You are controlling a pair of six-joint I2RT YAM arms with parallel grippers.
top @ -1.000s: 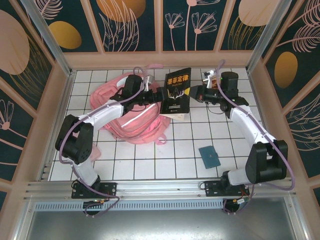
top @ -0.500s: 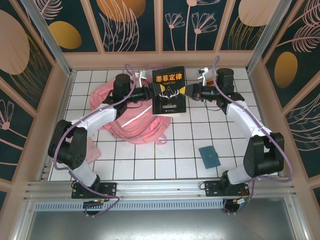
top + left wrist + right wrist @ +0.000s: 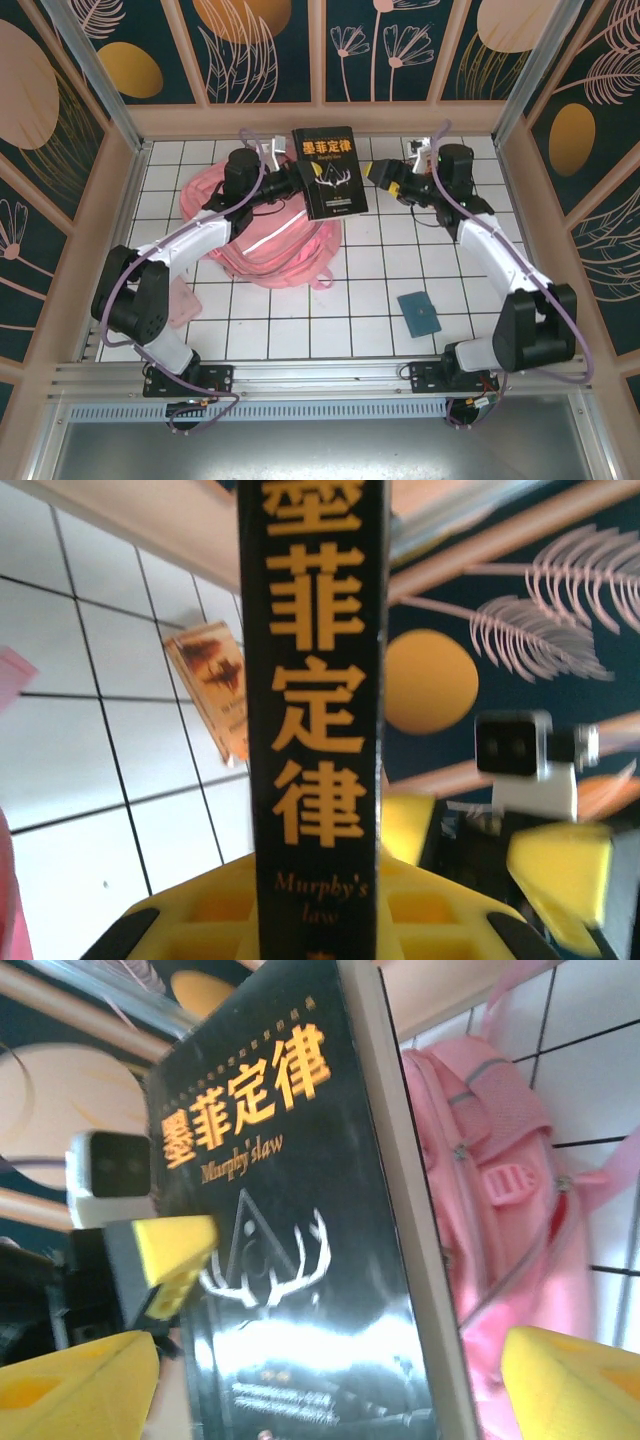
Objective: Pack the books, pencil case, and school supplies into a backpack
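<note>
While the left gripper (image 3: 296,183) pinches the black book (image 3: 330,172) over the backpack (image 3: 262,248), the right gripper (image 3: 378,173) beside it is spread.

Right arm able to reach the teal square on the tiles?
Likely yes: the right gripper stands open, and the teal square lies alone on tiles beside that arm, nothing over it.

I hold the black book (image 3: 329,172), with its orange title and pale antler emblem, clear of the table (image 3: 400,260) by its left edge in my left gripper (image 3: 297,184). It hangs over the far right side of the pink backpack (image 3: 265,235), which lies slumped left of centre. An orange-brown book (image 3: 212,688) sits on the tiles by the far edge.
</note>
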